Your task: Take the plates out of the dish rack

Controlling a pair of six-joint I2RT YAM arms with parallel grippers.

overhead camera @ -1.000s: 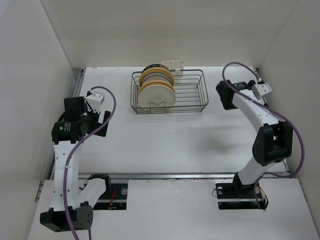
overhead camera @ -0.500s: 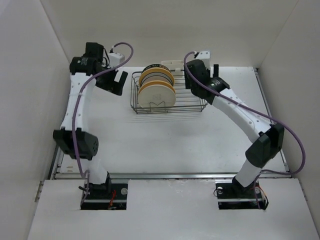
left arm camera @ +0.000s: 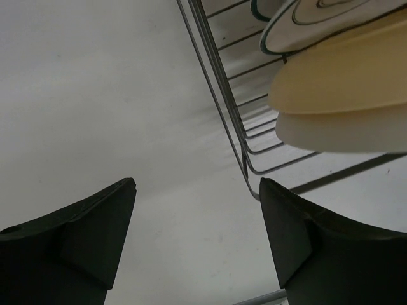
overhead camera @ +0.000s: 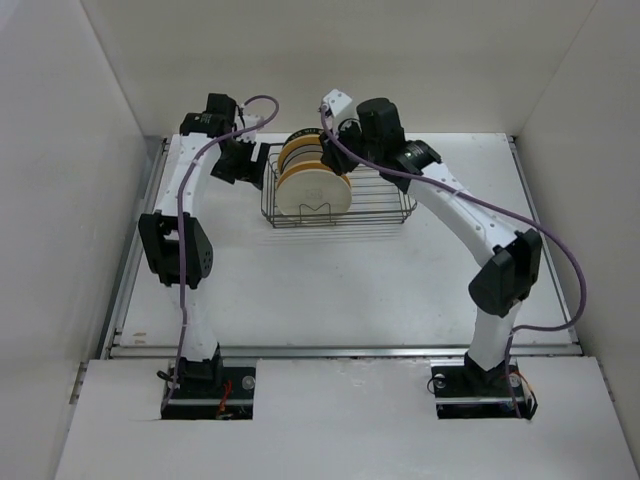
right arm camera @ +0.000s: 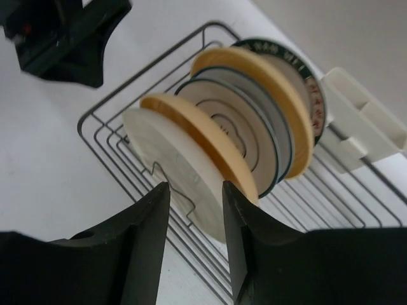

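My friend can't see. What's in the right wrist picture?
Plates stand on edge in a dark wire dish rack, cream one nearest, framed by the open right pincer. A white holder is clipped to the rack's edge.

The white tabletop shows below and between the left jaws in the left wrist view, matt, with a soft grey shadow across it. From overhead it stretches well to the near side of both pairs of jaws. A plain white back wall rises just beyond them. A left wall stands outward of the left jaws, and a right wall stands well apart from the right jaws. A metal rail runs along the tabletop's near edge, far from both pairs. Nearer still lies a white board with two dark cut-outs.
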